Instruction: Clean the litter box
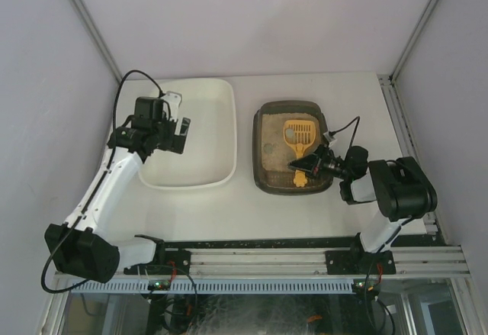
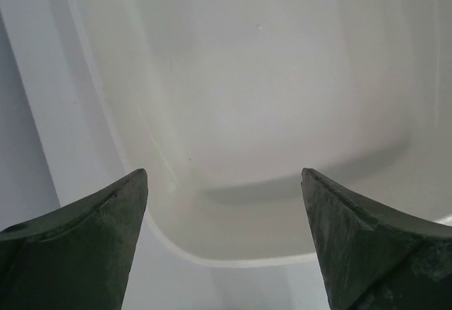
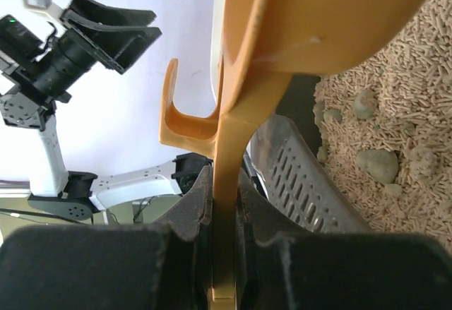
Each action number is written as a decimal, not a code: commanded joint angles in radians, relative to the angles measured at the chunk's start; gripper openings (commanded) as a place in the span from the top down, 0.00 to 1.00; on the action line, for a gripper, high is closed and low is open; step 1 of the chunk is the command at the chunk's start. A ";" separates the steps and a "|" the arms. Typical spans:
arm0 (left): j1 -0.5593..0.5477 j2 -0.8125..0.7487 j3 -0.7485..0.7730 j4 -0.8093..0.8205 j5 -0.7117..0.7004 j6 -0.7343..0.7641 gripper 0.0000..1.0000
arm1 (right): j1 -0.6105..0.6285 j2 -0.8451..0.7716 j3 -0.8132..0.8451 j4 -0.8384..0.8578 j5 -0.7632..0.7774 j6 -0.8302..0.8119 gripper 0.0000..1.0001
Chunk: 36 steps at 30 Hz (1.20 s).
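The litter box (image 1: 258,152) is a dark tray with beige litter (image 1: 276,156), right of centre on the table. A yellow slotted scoop (image 1: 299,135) lies over the litter. My right gripper (image 1: 309,165) is shut on the scoop's handle at the tray's near right. In the right wrist view the pads (image 3: 194,207) clamp the yellow handle (image 3: 226,176), and several greenish clumps (image 3: 378,163) lie on the litter (image 3: 417,112). My left gripper (image 1: 181,133) is open and empty over the left side of the white tub (image 1: 206,95), also shown in the left wrist view (image 2: 224,176).
The white tub's bare inside (image 2: 282,77) fills the left wrist view. A grey slotted plastic piece (image 3: 296,176) sits beside the scoop handle at the tray's edge. White walls enclose the table at back and sides. An aluminium rail (image 1: 305,259) runs along the near edge.
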 commanded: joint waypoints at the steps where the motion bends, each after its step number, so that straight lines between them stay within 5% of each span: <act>1: 0.098 0.029 0.066 -0.093 0.208 0.021 0.08 | 0.029 -0.077 0.058 -0.046 -0.018 -0.047 1.00; 5: 0.235 0.073 0.135 -0.201 0.487 0.031 0.08 | 0.017 -0.214 0.107 -0.319 -0.010 -0.175 1.00; 10: 0.367 0.091 0.178 -0.243 0.643 0.002 0.12 | 0.177 -0.469 0.356 -1.219 0.279 -0.736 1.00; 18: 0.454 0.092 0.203 -0.222 0.576 -0.058 0.13 | 0.330 -0.397 0.544 -1.409 0.345 -0.787 1.00; 28: 0.500 0.030 0.170 -0.172 0.515 -0.111 0.13 | 0.567 -0.106 0.874 -1.641 0.481 -0.911 1.00; 36: 0.567 0.078 0.177 -0.194 0.600 -0.117 0.13 | 0.724 0.086 1.148 -1.868 0.703 -1.003 1.00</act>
